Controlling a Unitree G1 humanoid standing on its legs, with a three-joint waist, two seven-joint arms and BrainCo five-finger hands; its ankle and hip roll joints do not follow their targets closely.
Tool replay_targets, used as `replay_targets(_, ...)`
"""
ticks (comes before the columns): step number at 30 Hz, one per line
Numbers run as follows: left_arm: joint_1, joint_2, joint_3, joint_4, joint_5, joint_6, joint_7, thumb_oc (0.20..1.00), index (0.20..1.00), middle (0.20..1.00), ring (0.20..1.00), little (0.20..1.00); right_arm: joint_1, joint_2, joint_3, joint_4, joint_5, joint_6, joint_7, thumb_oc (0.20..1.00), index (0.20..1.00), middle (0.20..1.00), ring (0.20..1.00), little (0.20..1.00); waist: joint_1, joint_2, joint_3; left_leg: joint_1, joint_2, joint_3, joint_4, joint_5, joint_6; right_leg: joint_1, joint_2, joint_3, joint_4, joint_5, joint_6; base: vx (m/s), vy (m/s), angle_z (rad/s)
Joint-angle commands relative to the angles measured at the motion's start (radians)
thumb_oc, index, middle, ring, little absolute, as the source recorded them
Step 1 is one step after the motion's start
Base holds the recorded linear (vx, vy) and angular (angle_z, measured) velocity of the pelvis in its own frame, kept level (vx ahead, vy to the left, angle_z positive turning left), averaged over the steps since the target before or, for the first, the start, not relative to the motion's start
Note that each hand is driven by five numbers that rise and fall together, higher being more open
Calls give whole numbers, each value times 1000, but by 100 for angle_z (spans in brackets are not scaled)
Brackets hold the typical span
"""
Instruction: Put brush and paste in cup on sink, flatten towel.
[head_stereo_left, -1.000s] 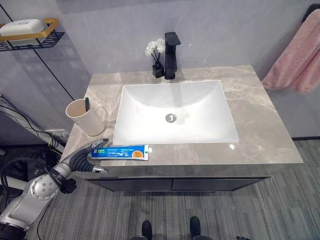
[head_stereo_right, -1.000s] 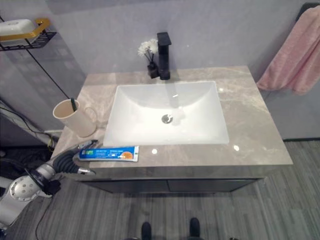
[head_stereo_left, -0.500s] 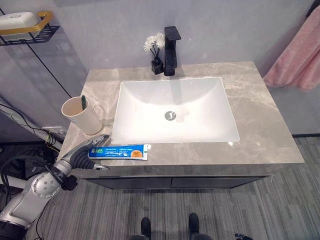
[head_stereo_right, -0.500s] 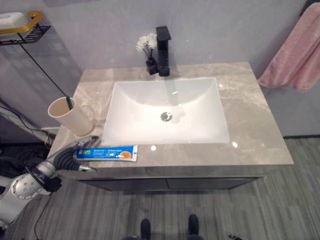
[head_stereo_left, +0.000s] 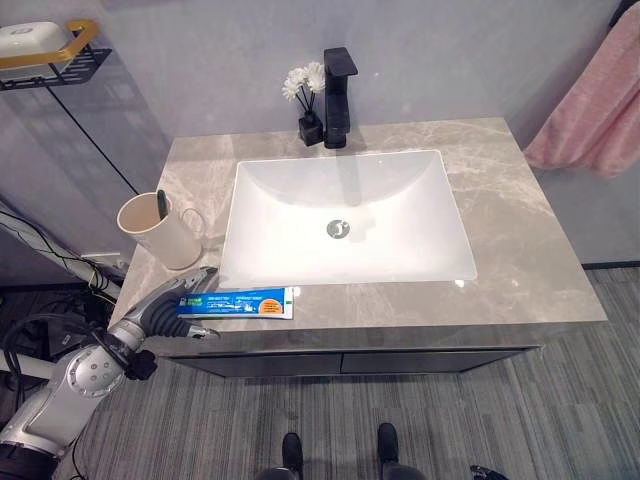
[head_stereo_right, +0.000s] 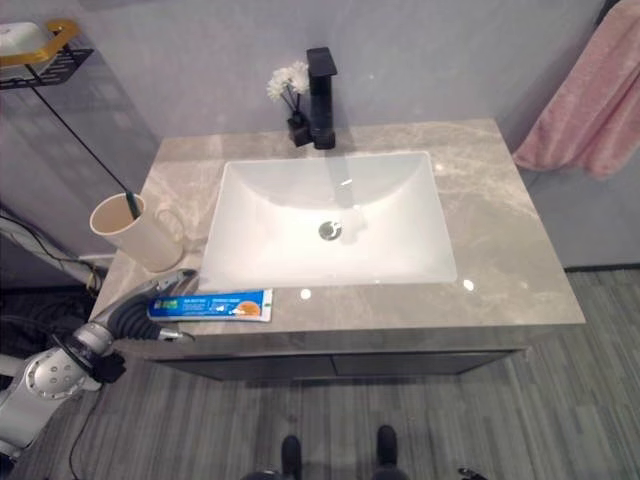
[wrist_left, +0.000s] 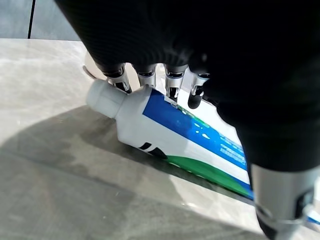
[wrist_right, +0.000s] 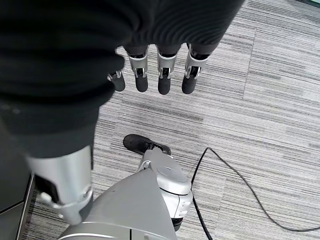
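we are in a bathroom: a white basin (head_stereo_left: 345, 215) is sunk in a grey marbled vanity top (head_stereo_left: 520, 250), with a black tap (head_stereo_left: 338, 83) at its back edge. a pink towel (head_stereo_left: 590, 115) hangs on the wall, a wire shelf (head_stereo_left: 55, 62) carries soap, and a cup (head_stereo_left: 152, 228) and a toothpaste tube (head_stereo_left: 238, 303) sit by the basin.

Hidden and cut-off bits around the sink

At two o'clock the pink towel (head_stereo_left: 590, 110) runs off the picture's edge, so its hanging rail and far side can't be seen. At ten o'clock the soap shelf (head_stereo_left: 50, 62) is clipped too. The toothbrush (head_stereo_left: 161, 204) shows just a dark tip above the cup (head_stereo_left: 152, 228); its bristles sit hidden inside. The left hand (wrist_left: 165, 87) covers part of the toothpaste tube (wrist_left: 170, 137).
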Motion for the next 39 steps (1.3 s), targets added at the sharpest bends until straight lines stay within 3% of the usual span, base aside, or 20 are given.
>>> replay_targets(1, -2, -16, -36, 28, 79, 1, -22, 1000, 1000, 1000, 1000, 1000, -3, -1, 29, -8, 23, -3, -20, 1000, 1000, 1000, 1000, 1000, -32, -34, -7, -26, 26, -45, 4, 4, -17, 11, -84, -21, 7, 34, 63, 13, -43, 0)
replay_targets(4, -4, -17, -61, 43, 131, 0, -24, 1000, 1000, 1000, 1000, 1000, 3, -7, 22, -12, 22, -4, -26, 1000, 1000, 1000, 1000, 1000, -33, -32, -7, -23, 32, -45, 4, 5, -20, 14, -77, -21, 7, 29, 60, 6, -37, 0)
replay_targets(6, -4, -16, -67, 46, 148, 0, -22, 743, 743, 743, 743, 743, 7, -7, 19, -13, 23, -4, -27, 1000, 1000, 1000, 1000, 1000, -33, -31, -7, -22, 35, -44, 4, 5, -21, 15, -74, -22, 7, 28, 58, 0, 0, 0)
replay_targets(7, -4, -17, -77, 61, 168, -2, -18, 482, 482, 482, 482, 482, 10, -8, 19, -15, 22, -5, -29, 1000, 1000, 1000, 1000, 1000, -34, -31, -7, -20, 37, -43, 4, 5, -21, 14, -71, -21, 7, 27, 57, 0, 0, 0)
replay_targets(8, -6, -18, -87, 71, 192, -4, -10, 313, 313, 313, 313, 313, 11, -8, 18, -17, 22, -5, -31, 1000, 1000, 1000, 1000, 1000, -36, -31, -7, -19, 41, -42, 4, 5, -23, 14, -70, -22, 7, 25, 57, 0, 0, 0)
replay_targets(9, -9, -22, -100, 86, 208, -6, -4, 200, 200, 200, 200, 200, 13, -7, 17, -18, 21, -4, -33, 1000, 1000, 1000, 1000, 1000, -37, -32, -7, -19, 43, -40, 4, 4, -24, 13, -69, -22, 7, 24, 57, -10, -33, 0)
replay_targets(26, -66, -59, -246, 179, 391, -21, 46, 200, 200, 200, 200, 200, 41, -8, 3, -13, 16, -8, -72, 1000, 1000, 1000, 1000, 1000, -60, -46, -21, 24, 68, -4, 4, -10, -32, 29, -43, -1, 7, 14, 51, 2, -9, -4)
replay_targets(39, -134, -71, -204, 80, 415, -41, 150, 200, 200, 200, 200, 200, 23, 14, -57, 45, 111, 3, -93, 1000, 1000, 1000, 1000, 1000, -66, -54, -68, 79, 73, -2, 4, -25, -35, 90, -43, -4, 7, 1, 49, 1, -1, -1)
